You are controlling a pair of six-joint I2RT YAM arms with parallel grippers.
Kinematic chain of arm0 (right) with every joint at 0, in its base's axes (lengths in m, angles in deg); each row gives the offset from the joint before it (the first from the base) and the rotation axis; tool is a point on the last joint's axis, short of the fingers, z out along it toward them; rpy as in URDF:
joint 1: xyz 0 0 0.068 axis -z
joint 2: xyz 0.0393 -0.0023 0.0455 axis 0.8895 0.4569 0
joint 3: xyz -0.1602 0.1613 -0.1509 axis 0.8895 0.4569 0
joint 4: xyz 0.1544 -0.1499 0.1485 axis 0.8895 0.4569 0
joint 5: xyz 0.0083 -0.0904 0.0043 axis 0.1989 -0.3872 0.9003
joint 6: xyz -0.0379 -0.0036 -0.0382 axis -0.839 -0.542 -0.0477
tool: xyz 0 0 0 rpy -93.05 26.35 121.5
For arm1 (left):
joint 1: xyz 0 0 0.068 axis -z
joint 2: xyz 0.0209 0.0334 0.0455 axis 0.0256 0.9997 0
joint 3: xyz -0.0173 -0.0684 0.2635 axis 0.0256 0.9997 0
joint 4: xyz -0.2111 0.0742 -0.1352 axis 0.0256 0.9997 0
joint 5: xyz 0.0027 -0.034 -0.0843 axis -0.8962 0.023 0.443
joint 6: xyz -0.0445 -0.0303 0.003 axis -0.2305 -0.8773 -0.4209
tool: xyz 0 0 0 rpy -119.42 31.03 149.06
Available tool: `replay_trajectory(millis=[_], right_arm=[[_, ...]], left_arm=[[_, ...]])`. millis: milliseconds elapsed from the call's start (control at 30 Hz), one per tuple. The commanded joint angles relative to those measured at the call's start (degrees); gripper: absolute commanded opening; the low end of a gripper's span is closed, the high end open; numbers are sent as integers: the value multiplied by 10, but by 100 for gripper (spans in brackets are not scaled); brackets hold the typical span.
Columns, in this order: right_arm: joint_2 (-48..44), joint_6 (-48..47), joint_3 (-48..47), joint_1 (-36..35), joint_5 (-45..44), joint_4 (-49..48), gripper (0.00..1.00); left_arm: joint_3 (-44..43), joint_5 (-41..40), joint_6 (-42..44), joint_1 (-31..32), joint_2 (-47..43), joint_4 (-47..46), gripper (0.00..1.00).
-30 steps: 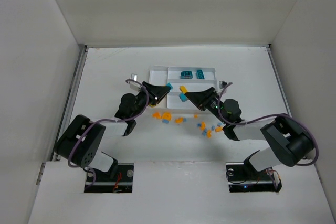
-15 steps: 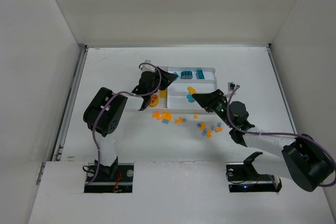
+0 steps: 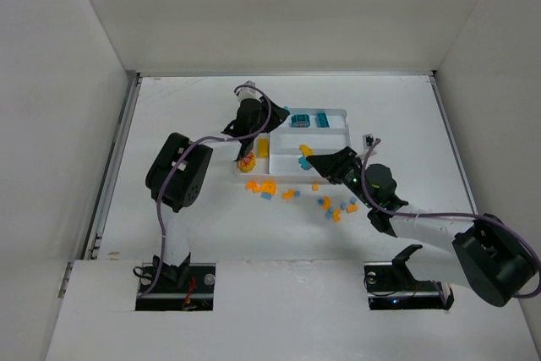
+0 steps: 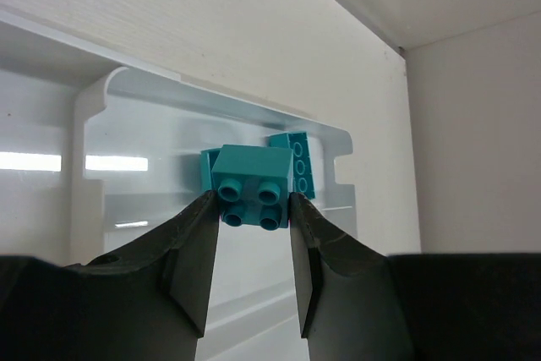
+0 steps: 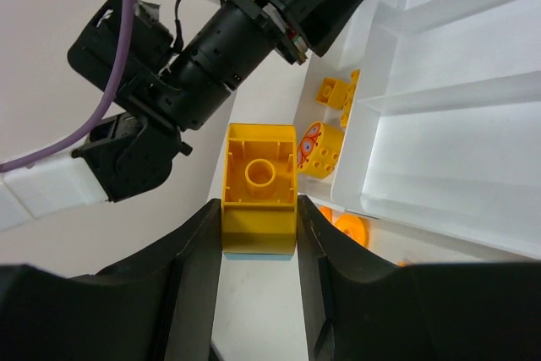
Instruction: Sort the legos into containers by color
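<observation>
The white tray [image 3: 334,143] lies at the table's middle. My left gripper [image 3: 279,113] is shut on a teal brick [image 4: 252,182] and holds it over the tray's far long section, where two more teal bricks [image 3: 299,119] lie; one [image 4: 296,162] shows behind the held brick. My right gripper [image 3: 306,156] is shut on a yellow brick [image 5: 258,188] with a light blue piece under it, above the tray's near edge. Yellow bricks [image 5: 322,149] lie in the narrow left section. Loose orange and light blue bricks [image 3: 330,205] lie in front of the tray.
The left arm's black wrist and purple cable [image 5: 203,57] cross just beyond my right gripper. White walls [image 3: 84,124] close in the table on the left, back and right. An orange round piece [image 5: 351,230] lies by the tray's near left corner.
My left gripper has swung from the tray's left side down over its far section with the teal brick. My right gripper has moved a little right over the tray with its yellow brick.
</observation>
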Motion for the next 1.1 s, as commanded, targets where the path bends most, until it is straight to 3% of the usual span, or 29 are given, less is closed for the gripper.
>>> replay_trajectory(millis=[0, 200, 367, 567, 767, 1067], right_arm=[[-6, -10, 0, -5, -7, -22, 33], [0, -11, -3, -5, -7, -21, 33], [17, -11, -14, -5, -7, -24, 33], [45, 3, -24, -4, -8, -49, 33], [78, 52, -37, -4, -8, -87, 33], [124, 121, -48, -5, -13, -146, 33]], left_arm=[[-34, -23, 44, 5, 11, 36, 28], [-32, -28, 47, 7, 3, 38, 44], [24, -27, 39, 10, -51, 7, 54], [165, -20, -20, 21, -149, -82, 44], [321, 0, -114, 63, -236, -223, 45], [396, 11, -192, 103, -240, -383, 52]])
